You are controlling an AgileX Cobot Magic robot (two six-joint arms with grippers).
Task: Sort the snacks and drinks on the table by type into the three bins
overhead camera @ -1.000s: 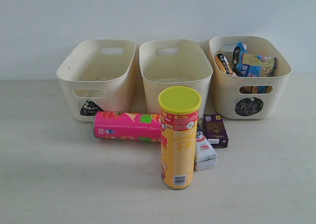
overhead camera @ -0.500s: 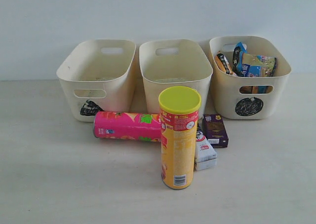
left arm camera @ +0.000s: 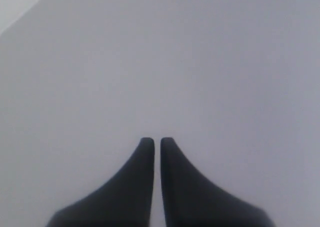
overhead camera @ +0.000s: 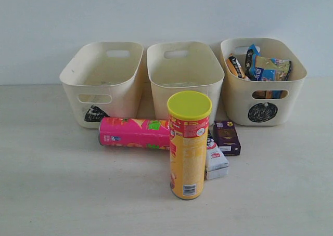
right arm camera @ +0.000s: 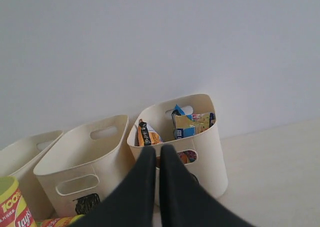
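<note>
Basically no change is registered: against the two earlier exterior pictures nothing is shifted, so no sorting step is judged under way.

The yellow tube (overhead camera: 189,147) is stood upright on the worktop (overhead camera: 62,194). The pink tube (overhead camera: 134,133) is laid flat behind it to the left, touching or nearly so. The white-and-blue carton (overhead camera: 215,160) is tucked against its right side, and the purple carton (overhead camera: 227,137) is set just behind that.

Crinkly bags (overhead camera: 265,67) are already held in the right bin (overhead camera: 237,103), behind-right of the yellow tube. Nothing is visible in the middle bin (overhead camera: 156,88) or left bin (overhead camera: 122,98).

The left hand (left arm camera: 157,143) and right hand (right arm camera: 157,152) are both seen with fingers together and nothing held. Neither is seen in the exterior view.

Open worktop is left in front of and beside the yellow tube. Behind it the bins are packed side by side, so approach from above or the front is judged cleanest.
</note>
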